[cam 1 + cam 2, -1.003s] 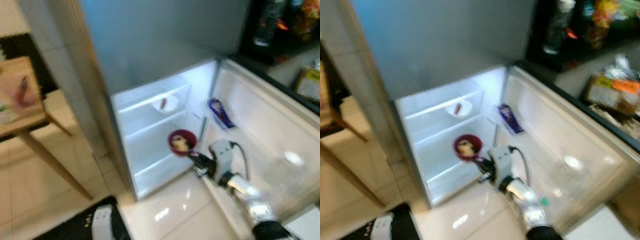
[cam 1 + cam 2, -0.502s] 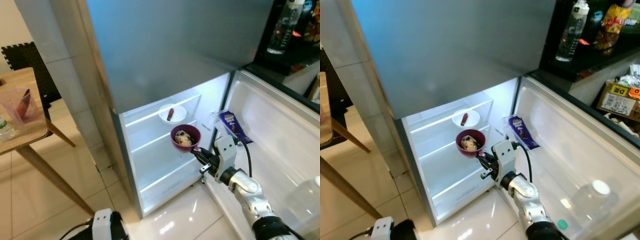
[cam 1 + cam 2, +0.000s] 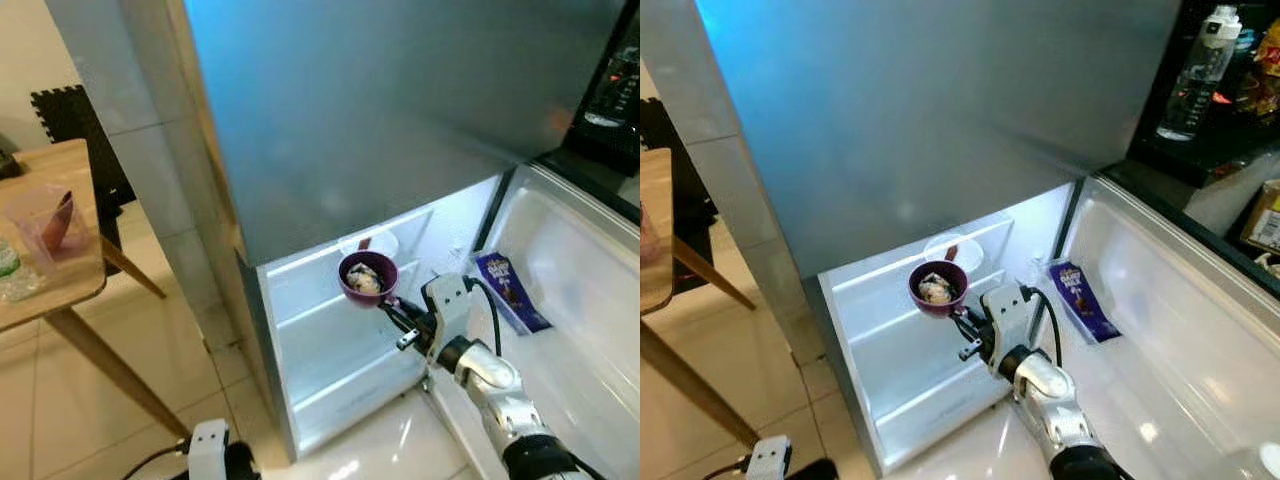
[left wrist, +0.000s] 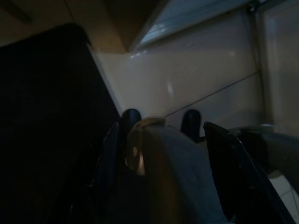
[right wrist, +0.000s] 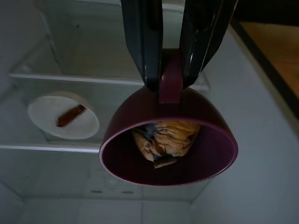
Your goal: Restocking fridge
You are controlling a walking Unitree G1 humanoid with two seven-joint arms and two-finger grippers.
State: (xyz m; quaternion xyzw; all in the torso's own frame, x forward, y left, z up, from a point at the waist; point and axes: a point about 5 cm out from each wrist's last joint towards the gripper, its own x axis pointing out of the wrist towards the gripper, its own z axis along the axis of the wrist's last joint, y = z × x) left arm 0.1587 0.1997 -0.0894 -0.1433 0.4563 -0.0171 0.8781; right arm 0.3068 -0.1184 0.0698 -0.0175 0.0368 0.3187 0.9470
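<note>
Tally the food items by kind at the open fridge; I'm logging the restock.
Dark maroon plastic cups holding crumpled food, gripped by the handle in the right gripper: 1
White round dishes with a brown stick-shaped piece, on the upper fridge shelf: 1
Purple flat snack packets in the door shelf: 1
Total: 3

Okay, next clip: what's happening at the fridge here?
The robot's right claw is shut on the handle of a maroon cup with some food in it, holding it in front of the open lower compartment of the fridge. The cup hangs in the air and is not yet set on a shelf. A white dish with a brown piece on it already sits on the upper shelf inside. A purple packet lies in the open door. The left arm hangs idle.
</note>
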